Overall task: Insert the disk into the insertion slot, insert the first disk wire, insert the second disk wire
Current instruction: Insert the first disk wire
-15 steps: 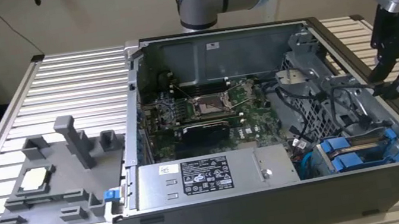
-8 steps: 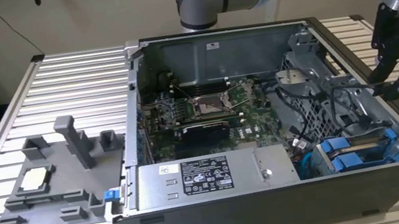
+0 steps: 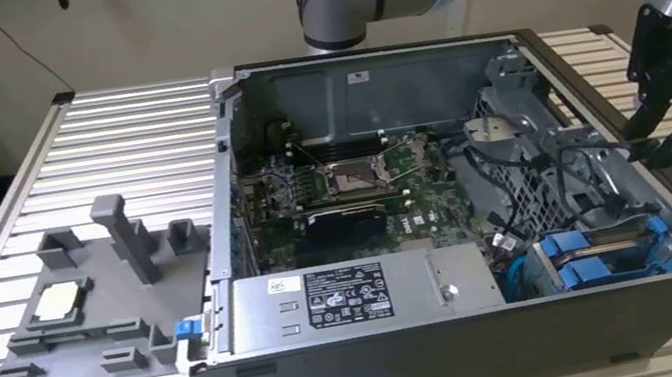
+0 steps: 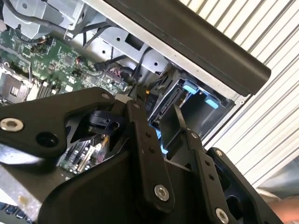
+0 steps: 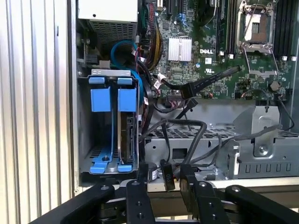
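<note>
Two blue carriers [image 3: 606, 253] occupy the insertion slot [image 5: 85, 130] at the exterior view's lower right. The gripper [image 3: 669, 146] hangs above and to their right, fingers parted and holding nothing. The first wrist view shows the disk [image 5: 127, 135] seated edge-on, long axis running into the bay, with loose cables [image 5: 187, 135] beside it.

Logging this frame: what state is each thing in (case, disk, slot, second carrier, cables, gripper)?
computer case: open, side panel off.
disk: seated in the insertion slot.
insertion slot: filled by the disk.
other blue carrier: seated beside the disk.
black cables: loose, lying across the case interior.
gripper: open, at the case's edge near the disk.
</note>
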Controlling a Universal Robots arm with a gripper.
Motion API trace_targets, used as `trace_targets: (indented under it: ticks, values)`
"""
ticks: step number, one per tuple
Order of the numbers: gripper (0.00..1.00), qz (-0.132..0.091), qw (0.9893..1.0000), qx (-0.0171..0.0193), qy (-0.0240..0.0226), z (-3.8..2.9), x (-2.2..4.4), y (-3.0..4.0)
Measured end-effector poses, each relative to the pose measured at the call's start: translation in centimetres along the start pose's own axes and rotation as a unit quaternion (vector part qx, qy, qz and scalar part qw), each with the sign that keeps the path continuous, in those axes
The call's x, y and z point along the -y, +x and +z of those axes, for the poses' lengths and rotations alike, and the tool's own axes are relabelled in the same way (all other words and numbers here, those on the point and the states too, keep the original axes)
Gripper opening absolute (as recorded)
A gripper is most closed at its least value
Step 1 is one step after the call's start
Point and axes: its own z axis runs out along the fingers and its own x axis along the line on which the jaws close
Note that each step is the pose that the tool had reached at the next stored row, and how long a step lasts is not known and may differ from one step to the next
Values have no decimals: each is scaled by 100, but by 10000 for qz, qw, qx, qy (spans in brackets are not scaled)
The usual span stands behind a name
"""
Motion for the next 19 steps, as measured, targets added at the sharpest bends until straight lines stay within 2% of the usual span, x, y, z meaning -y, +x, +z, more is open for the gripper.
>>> trace_targets:
  ticks: [2, 15, 17, 18, 19]
  values:
    - [41, -3, 10000, -1, 28, -1, 0, 0]
    - [39, -3, 10000, -3, 32, -23, -5, -3]
    - [26, -3, 10000, -3, 32, -23, -5, -3]
    - [26, -3, 10000, -3, 32, -23, -5, -3]
    - [20, -3, 10000, -3, 32, -23, -5, -3]
